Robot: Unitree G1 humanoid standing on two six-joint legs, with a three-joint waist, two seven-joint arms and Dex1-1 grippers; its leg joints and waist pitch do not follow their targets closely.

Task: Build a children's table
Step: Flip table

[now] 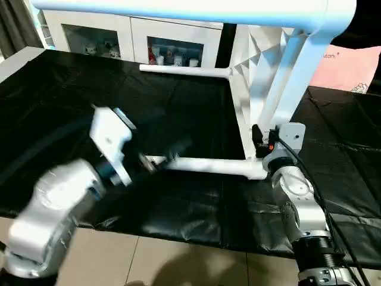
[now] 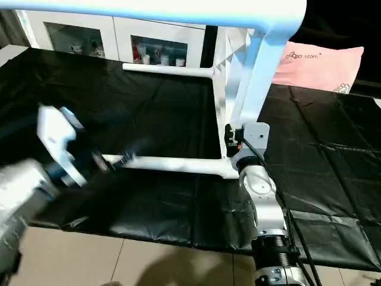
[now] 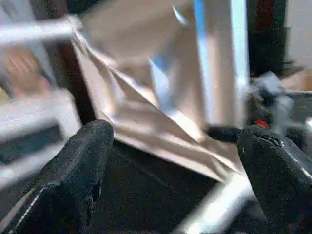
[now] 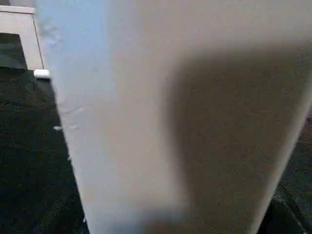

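Note:
The children's table lies on its side on a black cloth (image 1: 71, 89). Its white tabletop (image 1: 280, 89) stands on edge, with the ribbed underside (image 1: 253, 53) facing left. Three white legs point left from it: one across the top (image 1: 178, 9), one at the back (image 1: 184, 70) and one low over the cloth (image 1: 208, 165). My left gripper (image 1: 156, 162) is moving in the air, well above the low leg, open, its fingers (image 3: 78, 170) wide apart and holding nothing. My right gripper (image 1: 261, 143) is at the tabletop's lower near corner, where the low leg joins, with white plastic (image 4: 170, 122) right in front of it.
A white glass-doored cabinet (image 1: 119, 36) stands behind the cloth. A pink cushion (image 1: 351, 65) lies at the back right. The cloth's front edge meets beige floor tiles (image 1: 178, 262) near my arms.

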